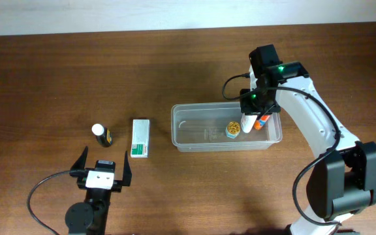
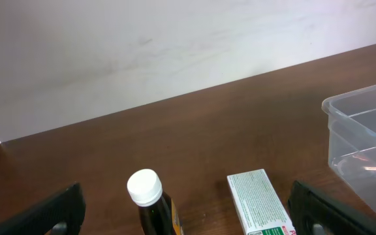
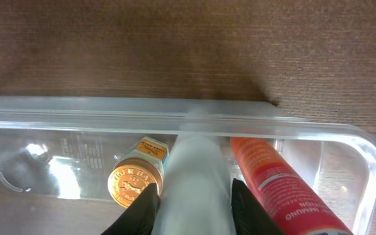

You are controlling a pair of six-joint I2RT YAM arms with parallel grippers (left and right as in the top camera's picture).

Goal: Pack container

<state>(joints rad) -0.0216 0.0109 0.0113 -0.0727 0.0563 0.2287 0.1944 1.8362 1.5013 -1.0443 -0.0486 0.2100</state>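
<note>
The clear plastic container (image 1: 194, 134) sits right of centre; it also shows in the right wrist view (image 3: 57, 111) and at the right of the left wrist view (image 2: 364, 124). Inside it lie a gold-lidded jar (image 1: 232, 128) (image 3: 130, 183) and a red tube (image 1: 261, 121) (image 3: 279, 183). My right gripper (image 1: 249, 121) (image 3: 194, 202) is opening to let go of a white tube (image 3: 198, 176) in the container between the jar and the red tube. My left gripper (image 1: 102, 168) (image 2: 188, 222) is open and empty. A dark bottle with a white cap (image 1: 101, 134) (image 2: 147, 199) and a white-and-green box (image 1: 140, 137) (image 2: 260, 202) lie in front of it.
The brown wooden table (image 1: 44, 78) ends at a pale wall along the far side. The bottle and box lie left of the container, between it and my left gripper.
</note>
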